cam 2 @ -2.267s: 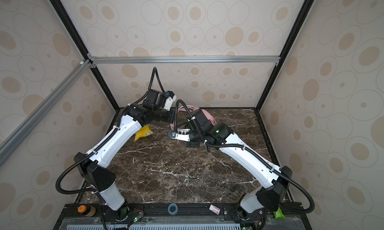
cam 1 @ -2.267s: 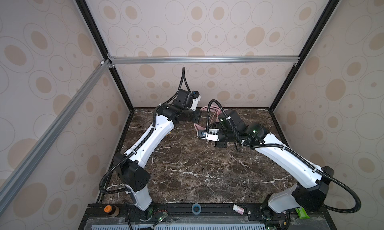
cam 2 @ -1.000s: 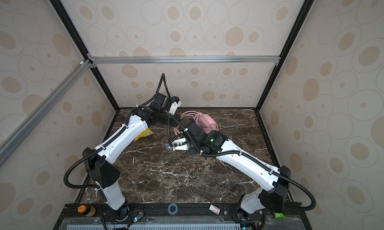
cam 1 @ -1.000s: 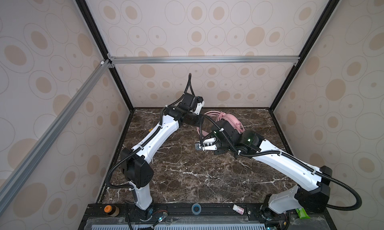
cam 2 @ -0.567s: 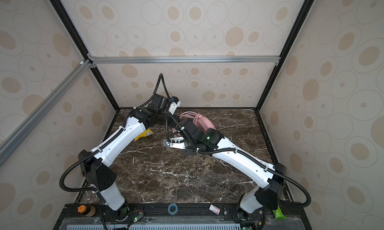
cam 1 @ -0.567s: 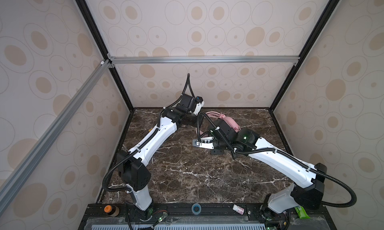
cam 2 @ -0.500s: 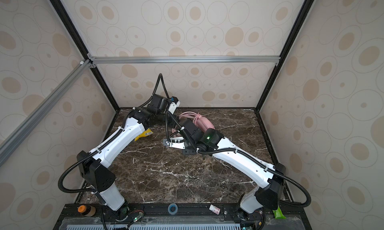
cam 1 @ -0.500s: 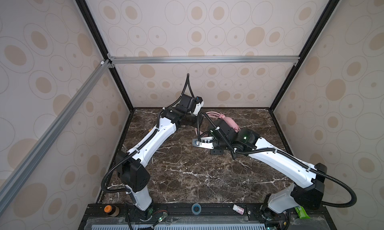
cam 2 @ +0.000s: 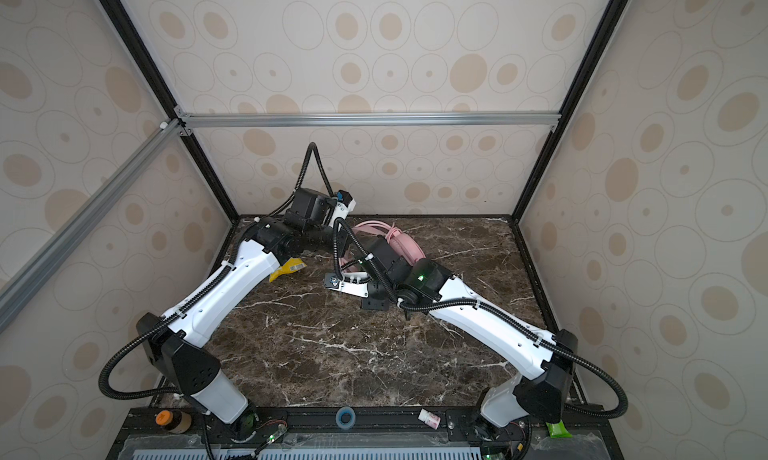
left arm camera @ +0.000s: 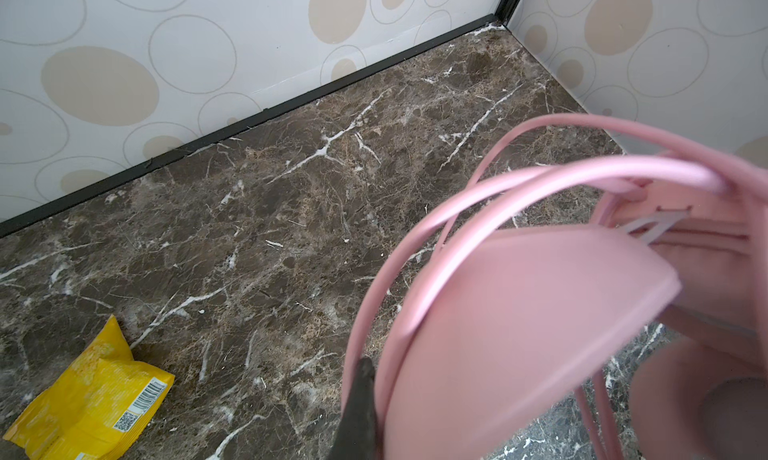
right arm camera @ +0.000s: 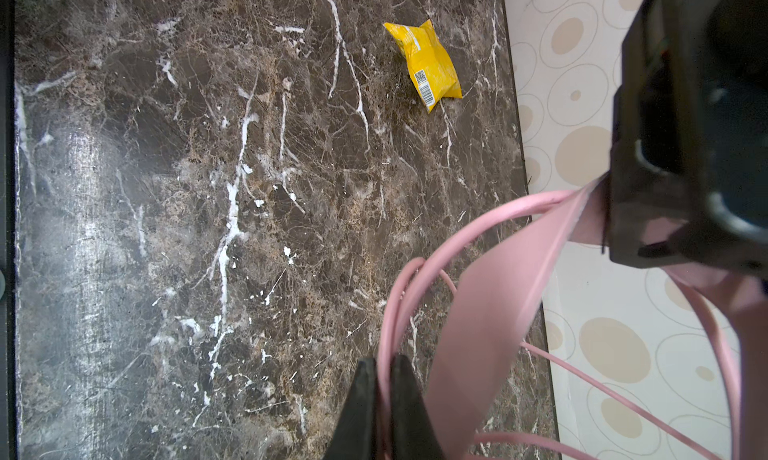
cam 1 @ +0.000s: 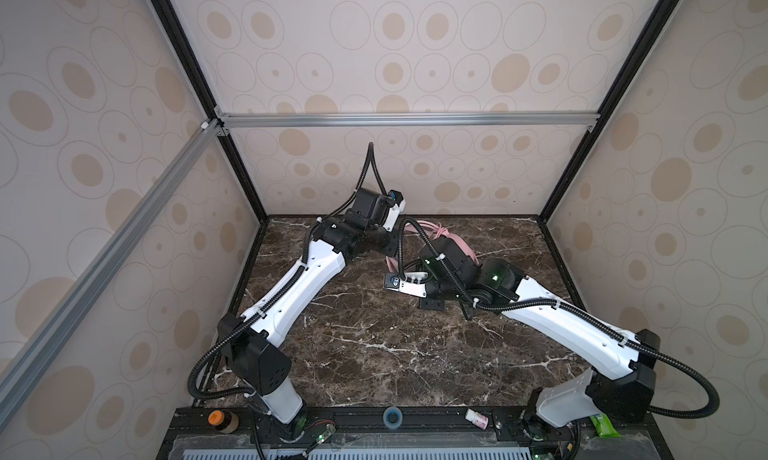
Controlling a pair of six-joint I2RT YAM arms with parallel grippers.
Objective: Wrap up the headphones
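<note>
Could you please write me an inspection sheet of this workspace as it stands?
Surface: dark veined marble tabletop, no spills seen.
Job's things: pink headphones at the back of the table.
Clutter: yellow snack packet by the left arm; orange-capped bottle and blue ring on the front rail.
End effectors: left end effector shut on the headphones; right end effector slightly open around the cable.
Cables: pink cable in loose loops; black arm hoses hanging free.
Surroundings: dotted wall panels, aluminium crossbar.

A robot lab cell: aluminium framing (cam 1: 407, 119), patterned wall panels (cam 1: 415, 63), marble-look tabletop (cam 1: 374, 341).
</note>
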